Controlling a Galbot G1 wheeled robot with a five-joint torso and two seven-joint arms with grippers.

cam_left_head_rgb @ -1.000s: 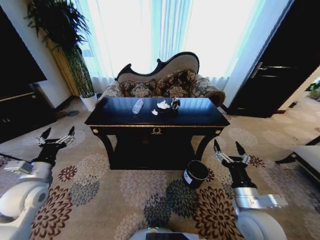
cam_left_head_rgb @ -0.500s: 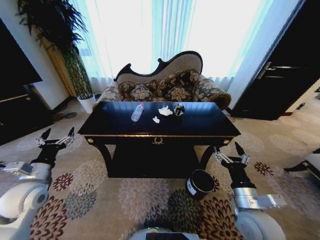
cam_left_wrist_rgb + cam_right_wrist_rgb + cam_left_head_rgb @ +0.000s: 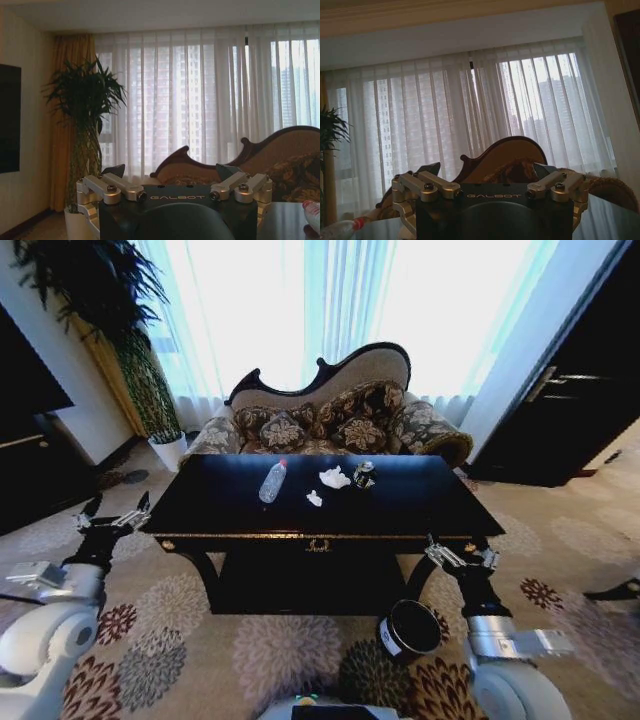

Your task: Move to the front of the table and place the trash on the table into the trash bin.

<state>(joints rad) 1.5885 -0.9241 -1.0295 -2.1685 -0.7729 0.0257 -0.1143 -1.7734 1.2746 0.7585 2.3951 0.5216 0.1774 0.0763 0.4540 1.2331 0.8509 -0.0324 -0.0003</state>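
Both hands, left (image 3: 113, 516) and right (image 3: 459, 553), hang spread and empty flanking the table (image 3: 420, 510), trash bin (image 3: 410, 628) beside the right.

Glossy black surface (image 3: 420, 502) with gold trim and a gold emblem at its front. On it, white tissue wads (image 3: 333, 478), a clear bottle (image 3: 272, 482), a small crumpled can (image 3: 363, 475). Black trash bin (image 3: 410, 628) with a white label, on floral-patterned carpet (image 3: 280, 640).
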